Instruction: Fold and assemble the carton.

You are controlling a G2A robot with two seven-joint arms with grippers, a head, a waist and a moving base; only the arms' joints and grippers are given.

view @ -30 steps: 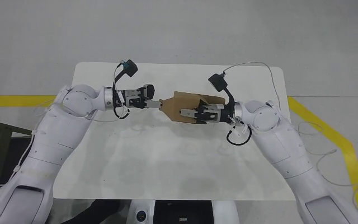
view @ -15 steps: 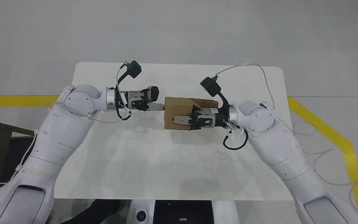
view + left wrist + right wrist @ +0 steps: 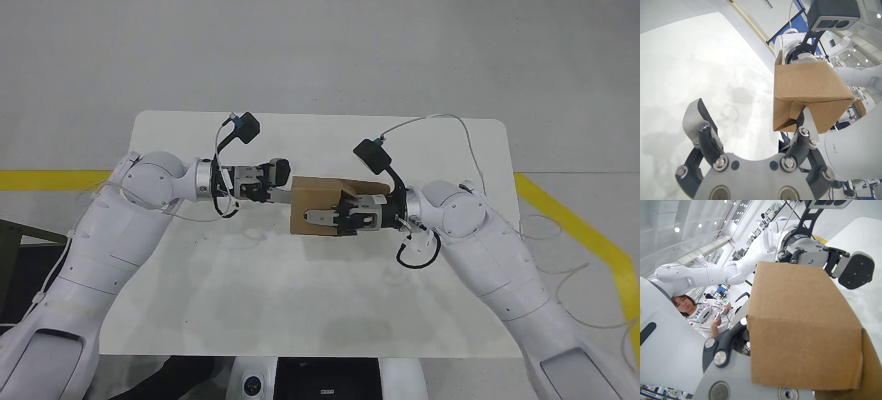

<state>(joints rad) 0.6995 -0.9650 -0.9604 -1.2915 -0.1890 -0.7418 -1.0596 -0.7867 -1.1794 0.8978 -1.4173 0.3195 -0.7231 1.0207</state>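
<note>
**A:** Start at the left hand (image 3: 752, 108). What is it doing?

**B:** It's spread wide. One of its fingers (image 3: 807, 121) touches the small tuck flap (image 3: 794, 111) on the left end of the carton (image 3: 318, 192). The other finger hangs free over the tabletop (image 3: 300, 300), gripping nothing.

**A:** And the right hand (image 3: 330, 215)?

**B:** It's pinching the carton from the right. One finger lies along the top panel. Its partner is hidden, under or inside that panel, I'd guess. The carton looks lifted clear of the tabletop, since a shadow falls beneath it.

**A:** Where on the tabletop?

**B:** Around the middle, a little toward the far side, between the two hands.

**A:** Which step would you call this?

**B:** Closing the left end. The body is already squared up, and the left end's flaps are folded in. As far as I can judge, the tuck flap isn't fully seated.

**A:** So what does the next move call for?

**B:** The left finger should press that flap rightward into its slot while the right hand braces against the push. Too much force could crumple a panel or slide the carton in the grip.

**A:** And which way does it point?

**B:** Its long axis runs left to right. The nearly closed end points left, at the left hand. The other end faces the right wrist, where a loose flap (image 3: 779, 57) stands out, so that end appears unclosed
</note>
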